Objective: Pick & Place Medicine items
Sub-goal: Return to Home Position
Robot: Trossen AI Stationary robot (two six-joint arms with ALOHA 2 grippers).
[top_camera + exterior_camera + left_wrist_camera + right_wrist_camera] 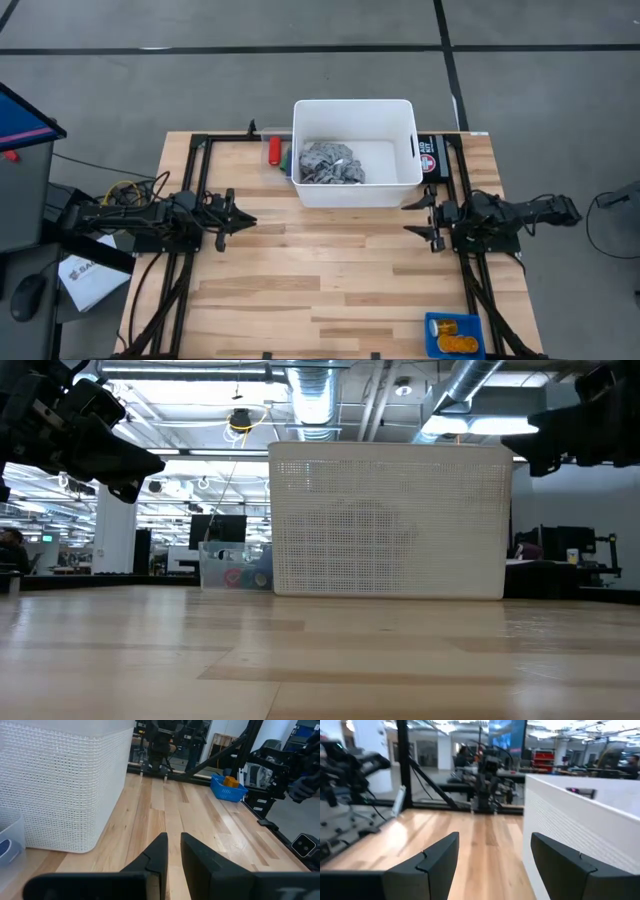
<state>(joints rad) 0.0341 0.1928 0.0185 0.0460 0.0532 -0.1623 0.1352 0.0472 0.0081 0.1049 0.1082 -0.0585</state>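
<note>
Orange pill bottles lie in a small blue tray at the table's near right corner. They also show in the left wrist view. My left gripper hovers over the table's left half, near the white bin. Its fingers are shut and empty. My right gripper hovers over the right half, near the bin's near right corner. It is open and empty. Both point toward the table's middle.
The white bin stands at the far middle and holds a crumpled grey rag. A small clear container with a red item stands at the bin's left side. A dark box lies at its right. Bare wood lies between the grippers.
</note>
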